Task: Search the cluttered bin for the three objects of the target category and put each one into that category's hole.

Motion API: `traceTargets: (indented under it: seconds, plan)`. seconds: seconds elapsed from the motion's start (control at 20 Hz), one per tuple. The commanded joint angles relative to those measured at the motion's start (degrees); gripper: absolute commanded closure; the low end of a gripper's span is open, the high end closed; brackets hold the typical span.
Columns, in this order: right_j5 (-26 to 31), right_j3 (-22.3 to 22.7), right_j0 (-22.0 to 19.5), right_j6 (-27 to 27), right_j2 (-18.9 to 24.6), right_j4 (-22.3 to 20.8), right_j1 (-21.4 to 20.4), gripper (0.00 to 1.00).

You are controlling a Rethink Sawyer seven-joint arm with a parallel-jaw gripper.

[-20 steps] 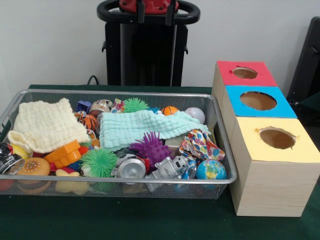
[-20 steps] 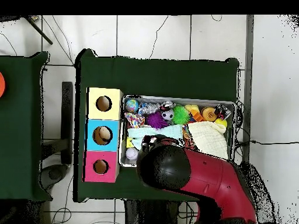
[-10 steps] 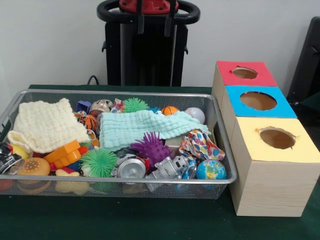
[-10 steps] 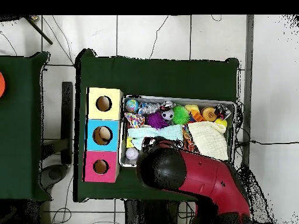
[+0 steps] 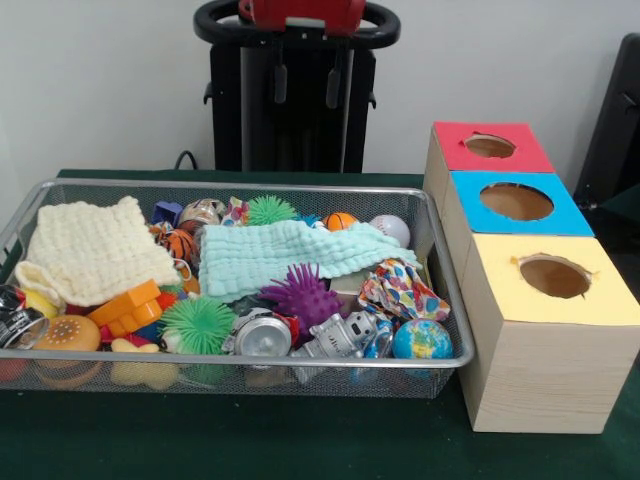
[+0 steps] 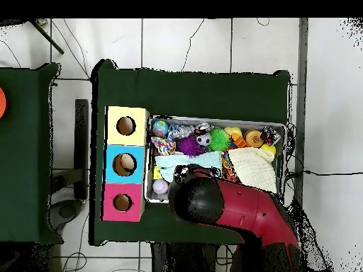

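A wire mesh bin (image 5: 448, 290) holds mixed toys. Among them are a globe ball (image 5: 421, 340), a white baseball (image 5: 391, 230), a small orange basketball (image 5: 341, 221), a purple spiky ball (image 5: 303, 293), two green spiky balls (image 5: 198, 322) (image 5: 270, 210) and a silver robot toy (image 5: 338, 337). A mint cloth (image 5: 290, 252) and a cream cloth (image 5: 90, 250) cover part of the pile. My gripper (image 5: 306, 88) hangs high above the bin's far edge, open and holding nothing. In the overhead view the red arm (image 6: 213, 202) hides the gripper.
Right of the bin stand three wooden boxes with round holes: red top (image 5: 488, 146), blue top (image 5: 517, 202), yellow top (image 5: 553, 277). From overhead a pale object (image 6: 126, 163) shows inside the blue box's hole. Green cloth covers the table (image 5: 250, 440).
The gripper's fingers have come down from the top edge and now hang lower above the bin's far side. In the overhead view the arm shifted slightly. The bin's contents have not moved.
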Motion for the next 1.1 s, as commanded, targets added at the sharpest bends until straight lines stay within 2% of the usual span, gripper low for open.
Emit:
traceTargets:
  seconds: [0.05, 1.1]
  plan:
    - [-4.72, 3.24, -2.54, -0.61, 6.44, -3.01, 5.10, 0.00]
    - [-11.98, -0.09, -4.16, 1.66, 7.86, -7.95, 13.84, 0.00]
